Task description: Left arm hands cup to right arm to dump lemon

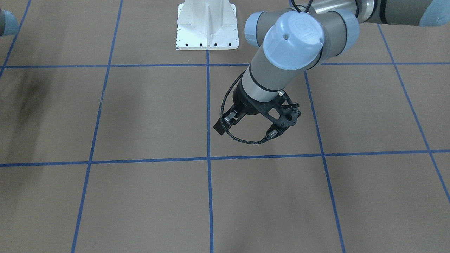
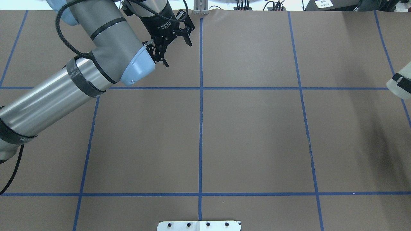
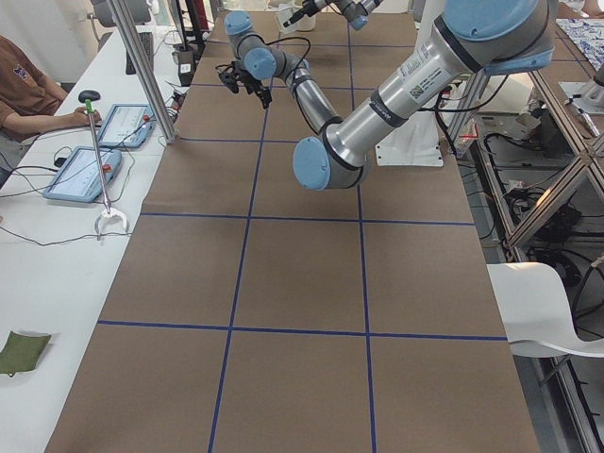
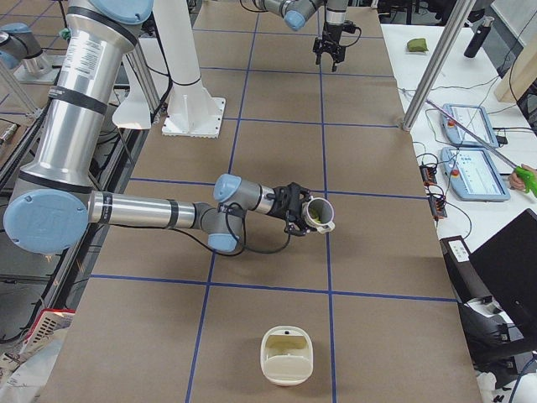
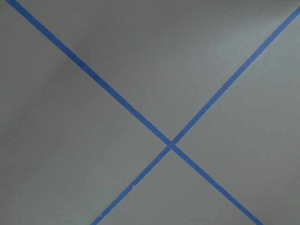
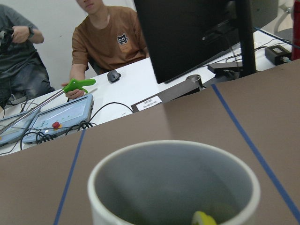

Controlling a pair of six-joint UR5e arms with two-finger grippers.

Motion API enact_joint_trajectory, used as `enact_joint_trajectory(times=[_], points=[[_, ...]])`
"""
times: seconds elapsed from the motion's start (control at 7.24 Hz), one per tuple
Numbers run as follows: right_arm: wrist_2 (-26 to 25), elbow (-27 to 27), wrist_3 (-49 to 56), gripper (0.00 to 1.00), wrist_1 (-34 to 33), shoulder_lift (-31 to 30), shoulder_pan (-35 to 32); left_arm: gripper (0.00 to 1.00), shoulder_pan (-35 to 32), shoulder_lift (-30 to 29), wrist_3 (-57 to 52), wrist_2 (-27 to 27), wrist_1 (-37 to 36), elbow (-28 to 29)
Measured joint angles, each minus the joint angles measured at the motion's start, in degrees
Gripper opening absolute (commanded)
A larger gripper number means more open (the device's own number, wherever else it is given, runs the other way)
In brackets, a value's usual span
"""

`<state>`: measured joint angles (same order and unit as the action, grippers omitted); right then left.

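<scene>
The cream-white cup (image 4: 319, 214) is at the tip of my right arm's gripper (image 4: 304, 213), off the table and tipped on its side. It fills the bottom of the right wrist view (image 6: 173, 187), with the yellow-green lemon (image 6: 205, 218) lying inside. No finger of the right gripper shows there, so I cannot tell whether it is shut. My left gripper (image 2: 177, 51) is open and empty above the far middle of the table, far from the cup. It also shows in the front view (image 1: 225, 123). The left wrist view shows only brown table and crossing blue tape.
A cream square dish (image 4: 286, 355) sits on the table near the right end. The white robot base plate (image 1: 207, 28) is at the robot's side. A side bench with tablets (image 4: 474, 159) and a metal post (image 4: 432, 71) borders the far edge, where operators sit.
</scene>
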<state>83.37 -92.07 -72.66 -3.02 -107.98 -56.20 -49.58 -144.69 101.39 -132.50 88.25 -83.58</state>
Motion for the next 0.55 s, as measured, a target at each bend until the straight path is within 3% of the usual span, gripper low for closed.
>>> enact_joint_trajectory(times=[0.41, 0.55], points=[[20.29, 7.38, -10.12, 0.02, 6.29, 0.27, -19.32, 1.0, 0.01, -0.24, 0.09, 0.07, -0.01, 0.0], [24.33, 8.93, -13.92, 0.02, 7.06, 0.35, -23.1, 1.0, -0.03, -0.28, 0.08, 0.1, -0.01, 0.0]])
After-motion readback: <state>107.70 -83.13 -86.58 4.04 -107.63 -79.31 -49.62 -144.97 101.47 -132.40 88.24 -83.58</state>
